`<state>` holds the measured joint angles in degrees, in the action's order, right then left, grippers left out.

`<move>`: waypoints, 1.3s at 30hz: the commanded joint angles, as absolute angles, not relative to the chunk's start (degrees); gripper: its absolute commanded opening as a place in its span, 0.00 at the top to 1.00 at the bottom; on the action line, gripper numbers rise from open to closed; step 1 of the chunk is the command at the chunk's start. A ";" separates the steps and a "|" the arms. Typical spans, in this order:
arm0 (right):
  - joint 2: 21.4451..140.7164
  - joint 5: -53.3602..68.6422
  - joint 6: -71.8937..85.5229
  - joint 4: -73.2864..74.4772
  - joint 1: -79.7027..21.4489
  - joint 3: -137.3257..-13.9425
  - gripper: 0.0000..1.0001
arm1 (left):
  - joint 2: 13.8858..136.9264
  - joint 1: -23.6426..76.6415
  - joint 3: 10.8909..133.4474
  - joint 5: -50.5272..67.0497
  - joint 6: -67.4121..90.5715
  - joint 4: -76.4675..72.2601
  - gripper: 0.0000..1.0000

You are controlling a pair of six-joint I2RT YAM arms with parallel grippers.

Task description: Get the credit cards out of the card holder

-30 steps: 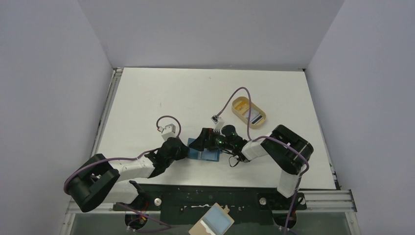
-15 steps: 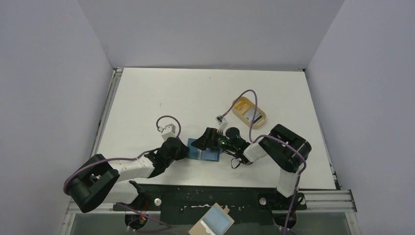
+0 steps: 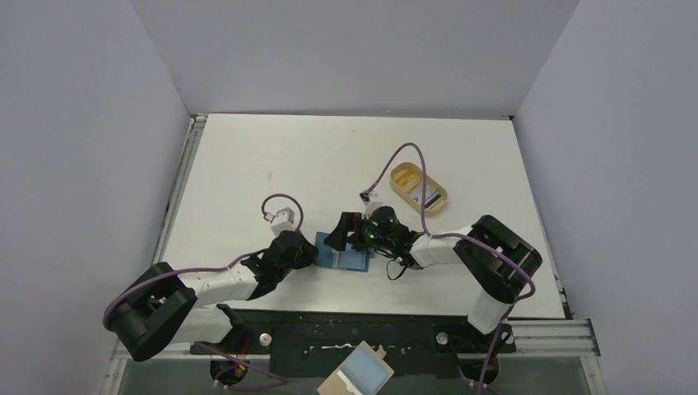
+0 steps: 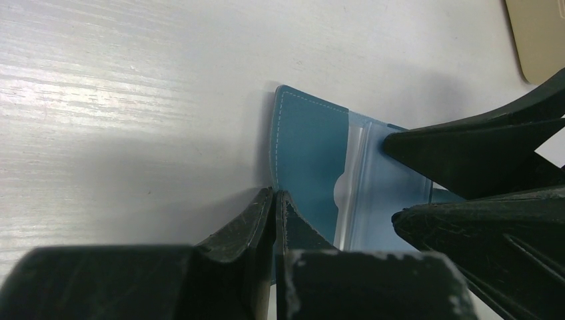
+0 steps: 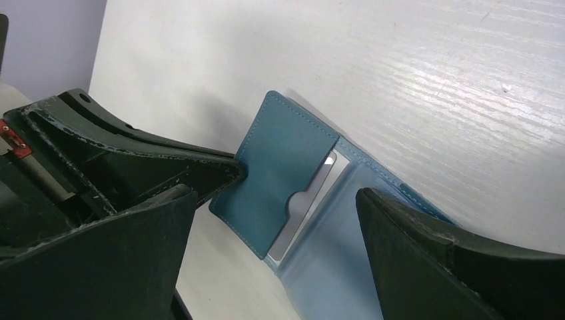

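Observation:
The teal-blue card holder [image 3: 346,258] [image 4: 310,153] [image 5: 283,170] lies open on the table. A pale grey credit card [image 5: 312,200] [image 4: 352,200] sits in its pocket, only one strip showing. My left gripper [image 3: 314,248] [image 4: 274,193] is shut, its tips resting on the holder's left edge. Over the open holder my right gripper [image 3: 339,238] [image 5: 276,197] stands open, one finger on each side and nothing between them. Its fingers [image 4: 466,147] show in the left wrist view. Another credit card [image 3: 429,197] lies in the tan oval tray [image 3: 402,174].
The tan oval tray stands right of centre toward the back. A tan board with a light-blue rectangle [image 3: 360,374] lies below the table's near edge. Purple cables [image 3: 403,156] loop above both wrists. Grey walls enclose the table on three sides.
The right gripper has turned slightly over the card holder, and its arm has stretched further right. The left gripper and the holder have stayed put.

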<state>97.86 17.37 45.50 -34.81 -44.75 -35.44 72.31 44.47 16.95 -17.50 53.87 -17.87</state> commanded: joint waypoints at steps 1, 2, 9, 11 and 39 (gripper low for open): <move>96.07 11.36 41.29 -24.64 -46.25 -38.93 0.02 | 72.03 43.86 16.59 -17.68 53.62 -17.67 1.00; 96.08 11.08 41.22 -23.89 -46.39 -39.34 0.02 | 72.37 43.81 16.72 -17.60 53.64 -17.59 1.00; 95.89 10.02 42.02 -21.38 -46.50 -40.57 0.02 | 75.00 43.54 17.29 -17.06 53.61 -16.85 1.00; 95.80 10.10 42.54 -20.92 -46.51 -40.84 0.02 | 76.23 43.55 17.39 -16.90 53.70 -17.15 1.00; 93.54 15.09 49.70 -31.63 -49.88 -37.55 0.02 | 90.15 42.17 17.40 -11.46 54.58 -28.19 1.00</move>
